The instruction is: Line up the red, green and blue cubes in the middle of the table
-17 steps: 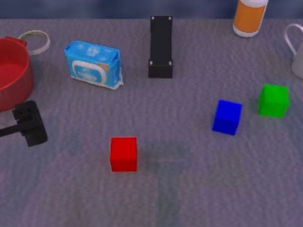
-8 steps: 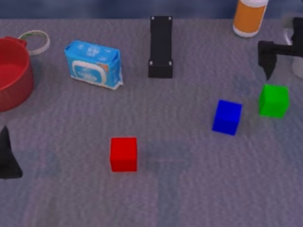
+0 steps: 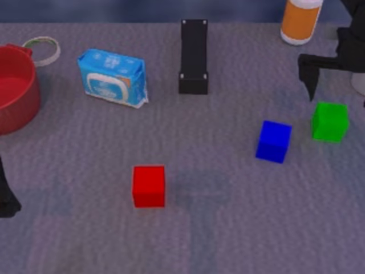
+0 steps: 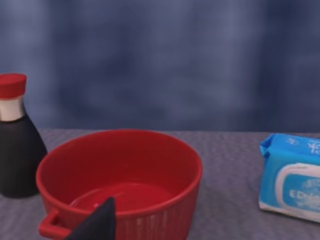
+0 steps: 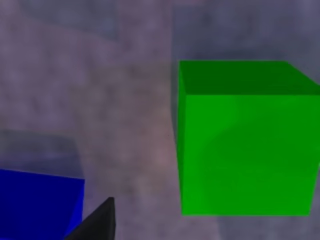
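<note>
The red cube [image 3: 149, 185] rests left of the table's [image 3: 228, 228] middle, toward the front. The blue cube [image 3: 274, 141] lies right of centre, and the green cube [image 3: 329, 121] sits just right of it, nearer the back. My right gripper [image 3: 337, 94] hovers open just behind the green cube, one finger [image 3: 311, 80] clear in the top view. In the right wrist view the green cube [image 5: 245, 140] is on the right, with the blue cube [image 5: 37, 205] beside a dark fingertip [image 5: 97, 222]. My left gripper [image 3: 7, 197] is parked at the left edge, open and holding nothing.
At the far left stands a red pot [image 3: 14, 91], with a tape ring [image 3: 41, 48] behind it and a soy sauce bottle [image 4: 15, 145] beside it. A blue wipes pack [image 3: 113, 77], a black block [image 3: 194, 57], an orange bottle [image 3: 300, 20] and a white mug [image 3: 356, 57] line the back.
My left arm has pulled back from beside the red pot to the left edge. My right arm has come in from the right and now hangs behind the green cube. The cubes have not moved.
</note>
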Action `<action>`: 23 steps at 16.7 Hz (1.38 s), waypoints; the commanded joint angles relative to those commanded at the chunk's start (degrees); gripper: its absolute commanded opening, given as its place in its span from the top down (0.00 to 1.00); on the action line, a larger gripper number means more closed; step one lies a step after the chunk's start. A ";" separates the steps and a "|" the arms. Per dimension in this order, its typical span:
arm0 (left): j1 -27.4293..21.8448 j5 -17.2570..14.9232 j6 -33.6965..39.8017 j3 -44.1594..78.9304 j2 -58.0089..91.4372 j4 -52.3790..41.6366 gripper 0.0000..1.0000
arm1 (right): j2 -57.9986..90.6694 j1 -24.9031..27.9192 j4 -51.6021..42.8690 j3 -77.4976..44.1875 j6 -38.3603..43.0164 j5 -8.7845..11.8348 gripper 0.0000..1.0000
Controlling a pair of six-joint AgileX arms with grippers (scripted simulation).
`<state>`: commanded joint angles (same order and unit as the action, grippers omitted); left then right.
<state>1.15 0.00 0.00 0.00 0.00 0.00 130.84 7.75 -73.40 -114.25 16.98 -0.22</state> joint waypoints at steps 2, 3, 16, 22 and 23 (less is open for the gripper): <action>0.00 0.00 0.00 0.00 0.00 0.00 0.00 | -0.10 -0.34 0.12 0.15 -0.05 0.00 0.00; 0.00 0.00 0.00 0.00 0.00 0.00 0.00 | -0.06 -0.31 0.31 0.33 -0.08 0.00 0.00; 0.00 0.00 0.00 0.00 0.00 0.00 0.00 | 3.82 0.08 15.72 11.91 0.13 -0.04 0.00; 0.00 0.00 0.00 0.00 0.00 0.00 0.00 | 3.82 0.08 15.72 11.91 0.13 -0.04 0.45; 0.00 0.00 0.00 0.00 0.00 0.00 0.00 | 3.82 0.08 15.72 11.91 0.13 -0.04 0.53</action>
<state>1.15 0.00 0.00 0.00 0.00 0.00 134.66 7.83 -57.68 -102.35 17.10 -0.27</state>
